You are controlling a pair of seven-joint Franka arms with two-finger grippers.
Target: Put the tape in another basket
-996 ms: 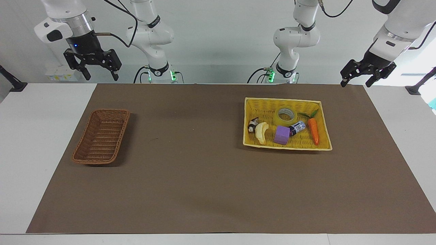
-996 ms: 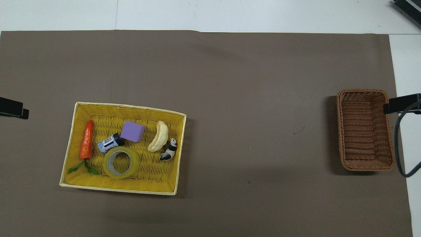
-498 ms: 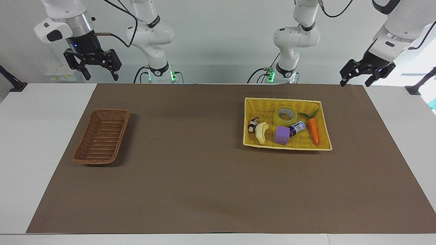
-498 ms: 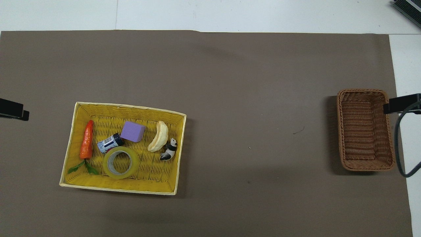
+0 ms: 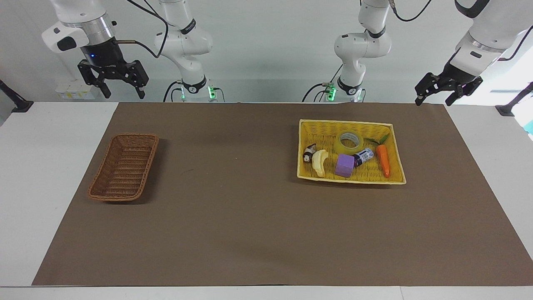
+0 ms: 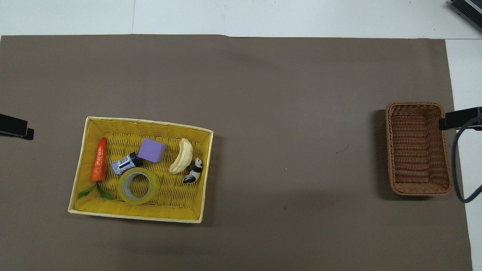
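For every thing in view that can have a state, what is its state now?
tape: lying flat in yellow basket, not held.
brown basket: nothing inside.
carrot: lying in yellow basket.
left tool: open, raised, holding nothing.
right tool: open, raised, holding nothing.

A high facing camera looks across the surface [image 5: 266, 233] toward the robots; an overhead one looks steeply down; both share both baskets.
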